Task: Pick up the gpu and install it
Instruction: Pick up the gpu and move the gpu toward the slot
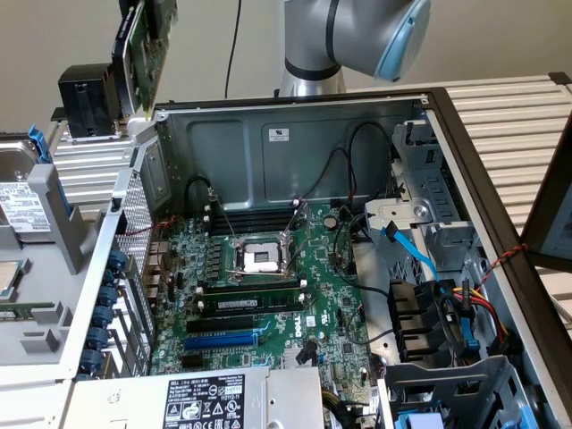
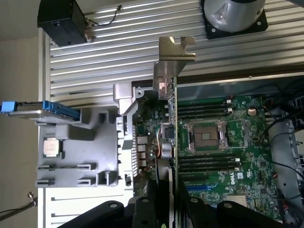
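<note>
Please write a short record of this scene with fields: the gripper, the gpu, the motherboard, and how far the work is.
gripper: gripper, shut on the gpu
gpu place: in the air, above the corner of the open case at the exterior view's left
motherboard: motherboard lies in the case, no gpu seated on it
work: gpu picked up, not yet installed

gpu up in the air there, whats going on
The arm's gripper is clamped on the gpu and holds it in the air, above the open case near its corner on the exterior view's left. The card is not yet in a slot on the motherboard below.
</note>
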Robot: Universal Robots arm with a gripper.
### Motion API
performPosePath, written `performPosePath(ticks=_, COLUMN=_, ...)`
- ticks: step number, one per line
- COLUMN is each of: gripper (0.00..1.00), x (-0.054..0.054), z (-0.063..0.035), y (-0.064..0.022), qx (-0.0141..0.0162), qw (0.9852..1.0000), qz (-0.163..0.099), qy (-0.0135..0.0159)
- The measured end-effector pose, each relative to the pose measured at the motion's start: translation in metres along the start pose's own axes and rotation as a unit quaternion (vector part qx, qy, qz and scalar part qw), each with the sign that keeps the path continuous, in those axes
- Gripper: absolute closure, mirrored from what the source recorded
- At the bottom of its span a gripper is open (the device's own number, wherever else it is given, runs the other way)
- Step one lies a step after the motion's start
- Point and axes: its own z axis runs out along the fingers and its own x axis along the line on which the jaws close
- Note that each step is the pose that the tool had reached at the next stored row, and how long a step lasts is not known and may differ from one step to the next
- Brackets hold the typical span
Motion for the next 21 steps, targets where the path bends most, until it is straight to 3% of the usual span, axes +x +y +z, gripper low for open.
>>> performPosePath(ticks=3, gripper=0.73, x=-0.001, z=0.0001, y=0.0003, qx=0.0000, qw=1.0000, qz=0.000, qy=0.0000)
performPosePath(ticks=8, gripper=0.73, x=-0.021, z=-0.0016, y=0.0030, qx=-0.0001, qw=1.0000, qz=0.000, qy=-0.0019)
performPosePath(ticks=14, gripper=0.73, x=-0.044, z=-0.0027, y=0.0059, qx=-0.0009, qw=1.0000, qz=-0.002, qy=-0.0098)
performPosePath(ticks=21, gripper=0.73, x=-0.062, z=-0.0007, y=0.0078, qx=0.0003, qw=0.9997, qz=-0.006, qy=-0.0225)
